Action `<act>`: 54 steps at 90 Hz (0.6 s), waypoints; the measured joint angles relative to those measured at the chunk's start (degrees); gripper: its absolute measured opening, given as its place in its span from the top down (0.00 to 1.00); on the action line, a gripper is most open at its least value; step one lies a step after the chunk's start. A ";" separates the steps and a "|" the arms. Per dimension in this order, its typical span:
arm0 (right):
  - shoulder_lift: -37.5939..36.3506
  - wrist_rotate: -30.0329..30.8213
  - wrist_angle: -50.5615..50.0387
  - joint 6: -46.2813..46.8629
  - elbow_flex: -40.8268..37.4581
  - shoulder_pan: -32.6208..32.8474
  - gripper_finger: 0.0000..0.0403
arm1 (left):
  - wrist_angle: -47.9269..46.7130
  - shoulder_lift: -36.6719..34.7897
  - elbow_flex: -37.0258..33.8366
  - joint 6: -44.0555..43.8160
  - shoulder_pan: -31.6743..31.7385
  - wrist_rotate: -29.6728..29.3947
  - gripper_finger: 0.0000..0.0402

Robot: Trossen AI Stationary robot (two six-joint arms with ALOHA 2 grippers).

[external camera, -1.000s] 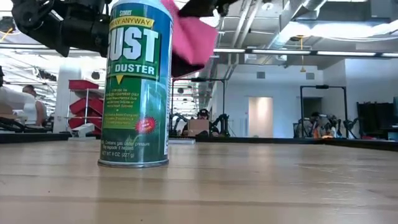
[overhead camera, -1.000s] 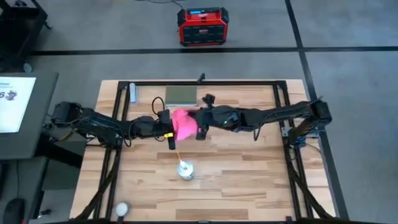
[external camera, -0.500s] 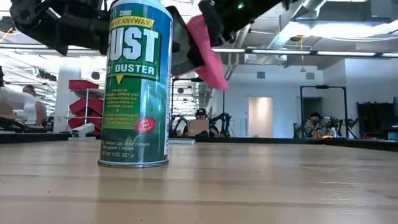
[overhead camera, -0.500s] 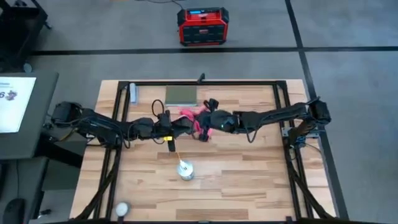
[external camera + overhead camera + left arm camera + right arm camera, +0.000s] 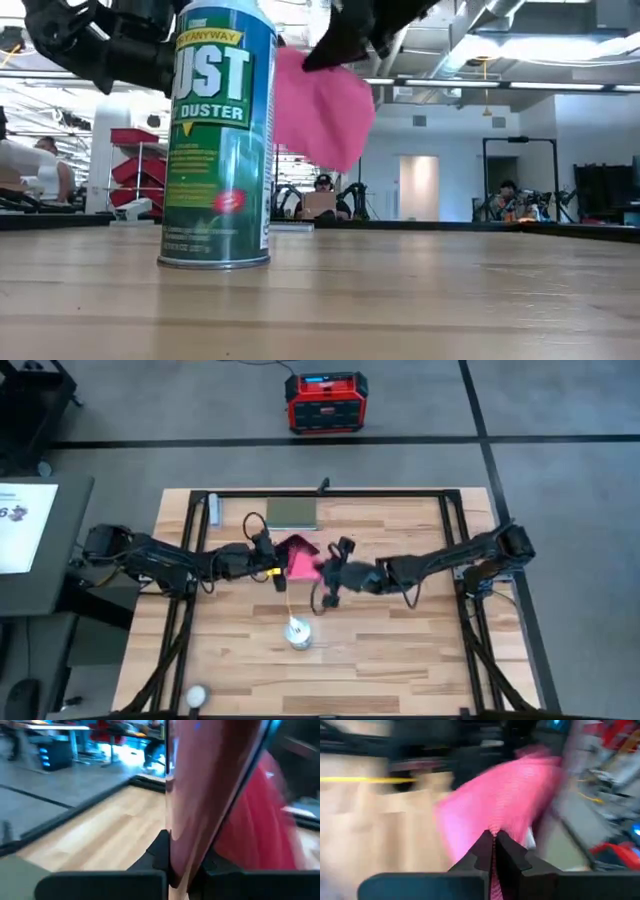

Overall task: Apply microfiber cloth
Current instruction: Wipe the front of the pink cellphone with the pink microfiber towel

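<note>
A pale wooden bench [image 5: 400, 650] framed by black rails is carrying the scene, with a dark green rectangular pad [image 5: 291, 513] lying near its far edge and a green-and-blue aerosol can of air duster [image 5: 218, 135] standing upright toward the front. Above the middle of the bench, the left hand [image 5: 277, 563] is gripping a slim rigid phone with a dark, shiny face [image 5: 210, 795], its fingers clenched on the phone's lower edge and holding it edge-on. The right hand [image 5: 495, 840] is pinching the soft pinkish-red microfiber cloth [image 5: 505, 802], fingers closed tight on the fabric; in the low view the cloth is hanging in the air just beside the can, clear of the bench.
</note>
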 joint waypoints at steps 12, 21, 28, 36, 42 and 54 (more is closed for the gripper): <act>0.00 1.50 0.52 0.30 0.00 0.68 1.00 | 0.81 0.00 0.00 -0.39 0.98 0.86 1.00; 0.00 2.66 0.76 -0.62 0.00 -0.13 1.00 | 1.33 0.00 0.02 -1.02 0.61 2.45 1.00; 0.00 2.60 1.73 -1.54 0.00 -1.10 1.00 | 1.79 0.00 0.02 -1.23 -0.22 2.91 1.00; 0.00 2.59 3.77 -3.72 0.00 -2.55 1.00 | 2.75 0.00 0.02 -1.47 -1.34 2.95 1.00; 0.00 0.68 6.39 -5.49 0.00 -3.70 1.00 | 2.93 0.00 0.02 -1.62 -2.06 2.77 1.00; 0.00 -2.43 9.03 -8.28 1.00 -5.39 1.00 | 3.56 0.00 0.02 -1.65 -2.54 2.88 1.00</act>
